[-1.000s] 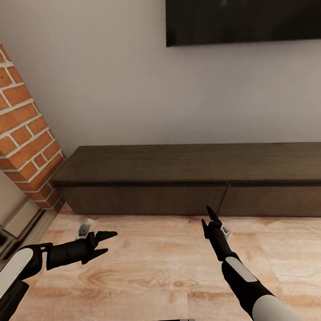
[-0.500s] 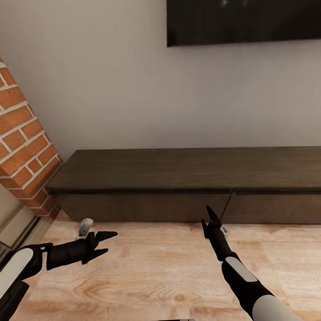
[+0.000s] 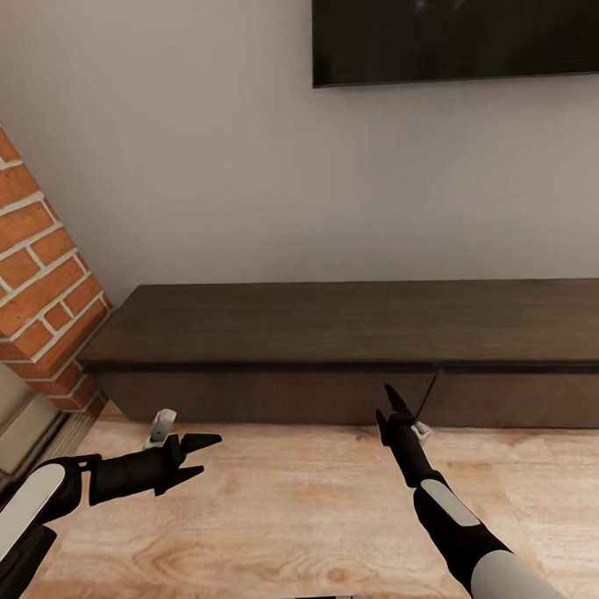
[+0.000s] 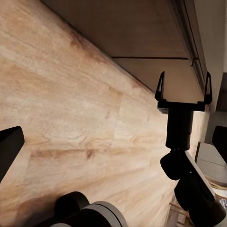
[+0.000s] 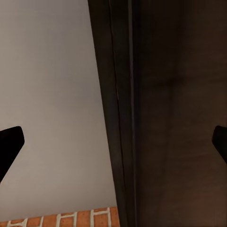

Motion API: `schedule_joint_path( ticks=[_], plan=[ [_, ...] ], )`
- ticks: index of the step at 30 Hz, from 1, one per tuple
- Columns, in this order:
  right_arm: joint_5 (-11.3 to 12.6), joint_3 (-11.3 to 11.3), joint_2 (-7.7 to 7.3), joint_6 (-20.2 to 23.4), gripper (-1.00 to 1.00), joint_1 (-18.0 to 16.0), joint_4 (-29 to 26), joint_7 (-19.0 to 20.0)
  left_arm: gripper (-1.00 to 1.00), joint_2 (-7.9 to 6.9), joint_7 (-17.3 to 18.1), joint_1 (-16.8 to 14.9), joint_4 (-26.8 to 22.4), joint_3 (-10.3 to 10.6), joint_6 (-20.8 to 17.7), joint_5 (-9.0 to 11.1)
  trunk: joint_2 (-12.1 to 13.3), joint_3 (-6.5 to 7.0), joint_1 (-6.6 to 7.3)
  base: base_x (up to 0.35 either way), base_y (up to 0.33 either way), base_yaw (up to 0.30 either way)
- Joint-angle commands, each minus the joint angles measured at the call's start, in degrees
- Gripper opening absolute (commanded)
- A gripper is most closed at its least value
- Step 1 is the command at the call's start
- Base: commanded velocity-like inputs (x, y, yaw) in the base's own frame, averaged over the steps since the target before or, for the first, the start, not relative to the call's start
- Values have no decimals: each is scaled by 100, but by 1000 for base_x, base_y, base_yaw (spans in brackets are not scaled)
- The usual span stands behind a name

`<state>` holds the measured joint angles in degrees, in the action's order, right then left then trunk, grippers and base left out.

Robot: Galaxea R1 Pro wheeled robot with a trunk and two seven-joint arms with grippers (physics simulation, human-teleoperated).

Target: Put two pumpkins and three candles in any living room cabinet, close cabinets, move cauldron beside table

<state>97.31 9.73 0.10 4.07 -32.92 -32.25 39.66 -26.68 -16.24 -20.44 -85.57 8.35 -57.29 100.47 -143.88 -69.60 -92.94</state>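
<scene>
Fingers, left gripper (image 3: 200, 454): spread wide, empty.
Fingers, right gripper (image 3: 394, 409): parted wide, empty.
Cabinet (image 3: 336, 333): just beyond both fingertips, fronts shut.

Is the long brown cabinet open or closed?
Closed. The cabinet has both fronts flat and flush, with nothing pulled out.

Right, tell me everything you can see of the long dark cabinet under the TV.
The cabinet is a long, low unit of dark-brown wood grain, standing on the light plank floor against the pale wall, its left end close to the brick fireplace. Its flat top is bare. Two handleless fronts show, split by a vertical seam, both looking shut. Its right end runs out of frame. Both grippers, left and right, hang open before it, touching nothing.
</scene>
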Motion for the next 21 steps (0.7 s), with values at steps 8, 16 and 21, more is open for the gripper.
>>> schedule_joint_path(
  ticks=[8, 16, 21],
  plan=[
    [60, 3, -2, 30, 100, -5, 16, -62, 100, -4, -55, -4, -3, 12, -2, 60, -2, -4, 0, 70, 0, 0],
    [65, 3, 3, 24, 100, -6, 14, -271, 100, -4, -55, -4, -3, 14, -2, 60, -2, -4, 0, 30, 0, 0],
    [61, 3, 7, 24, 100, -4, 9, -281, 100, -4, -55, -4, 3, 17, -2, 60, -2, -4, 0, 86, 0, 0]
  ],
)
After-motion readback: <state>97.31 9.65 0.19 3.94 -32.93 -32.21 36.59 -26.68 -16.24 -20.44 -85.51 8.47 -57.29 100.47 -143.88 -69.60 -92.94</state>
